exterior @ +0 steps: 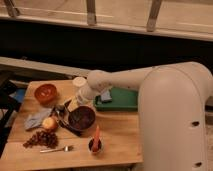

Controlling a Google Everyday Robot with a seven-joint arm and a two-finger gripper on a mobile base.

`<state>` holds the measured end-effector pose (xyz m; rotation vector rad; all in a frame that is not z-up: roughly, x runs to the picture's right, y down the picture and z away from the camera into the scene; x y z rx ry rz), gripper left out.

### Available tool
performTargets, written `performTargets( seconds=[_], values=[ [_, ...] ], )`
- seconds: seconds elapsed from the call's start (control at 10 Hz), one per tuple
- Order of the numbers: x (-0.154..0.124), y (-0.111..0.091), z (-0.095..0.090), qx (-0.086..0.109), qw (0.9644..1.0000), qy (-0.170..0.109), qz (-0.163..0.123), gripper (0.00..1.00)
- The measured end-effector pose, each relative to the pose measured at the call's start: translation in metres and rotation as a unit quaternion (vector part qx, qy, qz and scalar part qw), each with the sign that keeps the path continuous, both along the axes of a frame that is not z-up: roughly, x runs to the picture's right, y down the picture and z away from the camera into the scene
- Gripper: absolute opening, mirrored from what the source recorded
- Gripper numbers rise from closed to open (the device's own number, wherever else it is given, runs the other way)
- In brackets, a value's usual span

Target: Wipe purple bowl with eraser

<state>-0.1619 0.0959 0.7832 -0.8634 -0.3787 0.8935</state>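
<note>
The purple bowl [83, 119] sits mid-table on a dark mat, dark inside. My gripper [68, 105] reaches down from the white arm, at the bowl's upper-left rim. It is shut, and a small dark block at its tip, the eraser [61, 107], touches the rim area. The arm's wrist leaves the bowl's far edge in view.
An orange-red bowl [45, 92] and a white cup [79, 81] stand behind. A green board [122, 101] with a grey-blue block [106, 96] lies right. A grey cloth [35, 119], an apple [49, 123], grapes [41, 138], a fork [57, 149] and a small cup [95, 145] lie in front.
</note>
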Motion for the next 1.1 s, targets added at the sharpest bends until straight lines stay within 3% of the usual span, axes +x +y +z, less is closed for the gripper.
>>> performTargets(
  seconds=[0.2,0.4,0.6,0.8,1.1],
  values=[
    [0.011,0.018,-0.014,-0.005,1.0000,0.006,-0.004,0.12],
    [0.026,0.023,-0.013,-0.008,0.9997,0.022,0.000,0.12],
    [0.033,0.009,-0.001,-0.005,0.9994,0.034,0.005,0.12],
    [0.046,-0.019,0.024,0.005,0.9986,0.051,0.012,0.12],
    [0.047,-0.033,0.037,0.013,0.9985,0.053,0.004,0.12]
  ],
)
